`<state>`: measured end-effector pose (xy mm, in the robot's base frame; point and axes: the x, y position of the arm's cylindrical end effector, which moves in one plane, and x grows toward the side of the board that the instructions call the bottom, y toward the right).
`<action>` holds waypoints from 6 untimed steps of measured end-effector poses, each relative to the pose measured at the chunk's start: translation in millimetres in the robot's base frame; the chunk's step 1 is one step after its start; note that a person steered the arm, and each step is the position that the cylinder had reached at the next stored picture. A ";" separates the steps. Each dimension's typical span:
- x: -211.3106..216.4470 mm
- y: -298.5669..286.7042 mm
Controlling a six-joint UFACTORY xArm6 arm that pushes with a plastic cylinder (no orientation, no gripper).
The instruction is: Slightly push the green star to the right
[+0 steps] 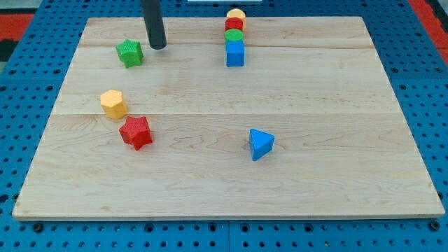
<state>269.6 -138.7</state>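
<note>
Wooden board (pixel 294 175) resting on a blue perforated surface, with blocks scattered across it. Green star (pixel 129 52) lies near the view's top left corner of the board. My tip (pixel 158 46) stands just to the view's right of the green star, slightly toward the view's top, close to it but apparently not touching. The arm carries no claw, only the dark rod, so no opening state applies. A yellow hexagonal block (pixel 113 103) and a red star (pixel 136 132) sit together at the view's left. A blue triangular block (pixel 260 143) lies near the centre. At the view's top, a column runs yellow block (pixel 236 14), red block (pixel 234 24), green block (pixel 234 35), blue cube (pixel 235 53).
</note>
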 end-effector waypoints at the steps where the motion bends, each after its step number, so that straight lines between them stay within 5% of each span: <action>1: 0.0 -41.1; 4: 13.4 -80.3; 6: 24.6 -30.4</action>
